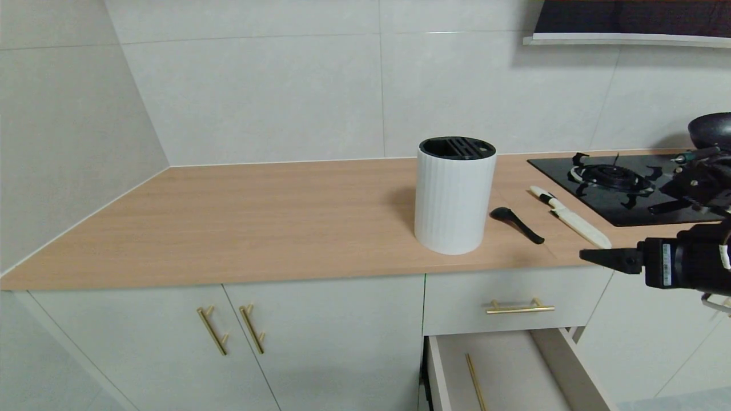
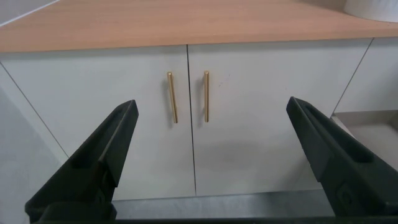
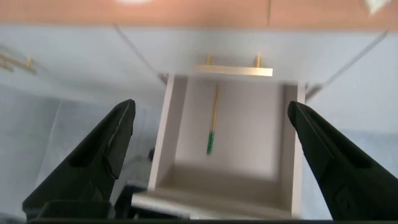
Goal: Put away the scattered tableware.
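plainly, the right pincer [image 3: 211, 107] hangs out in front of the counter edge with its two fingers spread wide and nothing between them. ahead of it and lower down lies the open drawer [image 3: 249, 146], probably pulled out so things can be dropped in from above. one chopstick [image 3: 212, 121] with a green tip rests lengthwise on the drawer floor, in line with the gap between the fingers.

the white knife [image 1: 568, 217] lies flat on the countertop [image 1: 257, 217] just beyond the pincer's tip, one end pointing toward it. a little farther on is the black spoon [image 1: 517, 224], between the knife and the white ribbed holder [image 1: 455, 200]. the holder stands upright, farthest of the three from the pincer, its slotted black top facing up. those slots look meant for utensils standing on end, so i judge the knife and spoon go there.

since both lie flat on the wood, i judge the wide-open fingers suit a low pinch across a handle. the knife, being nearest, looks the likely first pick.

the left pincer [image 2: 211, 106] is likewise spread and empty. it faces the closed cabinet doors [image 2: 124, 124] under the counter, well apart from the tableware, seemingly parked out of the way.
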`<state>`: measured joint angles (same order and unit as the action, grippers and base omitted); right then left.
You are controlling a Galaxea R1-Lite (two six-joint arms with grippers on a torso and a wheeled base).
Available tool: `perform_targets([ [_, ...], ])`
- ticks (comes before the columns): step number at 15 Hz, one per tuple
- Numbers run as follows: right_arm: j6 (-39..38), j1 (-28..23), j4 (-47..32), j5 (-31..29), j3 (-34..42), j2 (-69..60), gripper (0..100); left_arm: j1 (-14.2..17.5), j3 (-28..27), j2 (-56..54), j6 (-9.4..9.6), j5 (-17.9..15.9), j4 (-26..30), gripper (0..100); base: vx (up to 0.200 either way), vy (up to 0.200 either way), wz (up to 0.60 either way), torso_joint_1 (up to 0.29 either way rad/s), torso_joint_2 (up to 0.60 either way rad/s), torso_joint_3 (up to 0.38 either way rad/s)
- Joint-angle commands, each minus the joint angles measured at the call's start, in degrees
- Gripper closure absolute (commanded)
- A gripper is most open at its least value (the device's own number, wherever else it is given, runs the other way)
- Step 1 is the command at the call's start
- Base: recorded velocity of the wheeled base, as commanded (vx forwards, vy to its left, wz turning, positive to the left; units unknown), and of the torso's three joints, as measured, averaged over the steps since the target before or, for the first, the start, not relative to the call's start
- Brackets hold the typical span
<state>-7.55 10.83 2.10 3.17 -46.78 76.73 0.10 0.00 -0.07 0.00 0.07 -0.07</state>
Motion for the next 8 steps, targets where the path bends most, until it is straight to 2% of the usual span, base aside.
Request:
perform_targets([
  [1,0.1,-4.2,7.8,0.4,-2.4,8.7,0,0.1,0.0,0.1,0.0,0.0,0.0,0,0.0,0.0,0.0,0.0,0.0,0.0],
  [5,0.3,-5.1,19.6,0.6,-11.1,24.1,0,0.0,0.0,0.1,0.0,0.0,0.0,0,0.0,0.0,0.0,0.0,0.0,0.0],
  [8,5.9,-5.1,26.9,2.5,-11.2,32.4,0,0.0,0.0,0.1,0.0,0.0,0.0,0,0.0,0.0,0.0,0.0,0.0,0.0],
])
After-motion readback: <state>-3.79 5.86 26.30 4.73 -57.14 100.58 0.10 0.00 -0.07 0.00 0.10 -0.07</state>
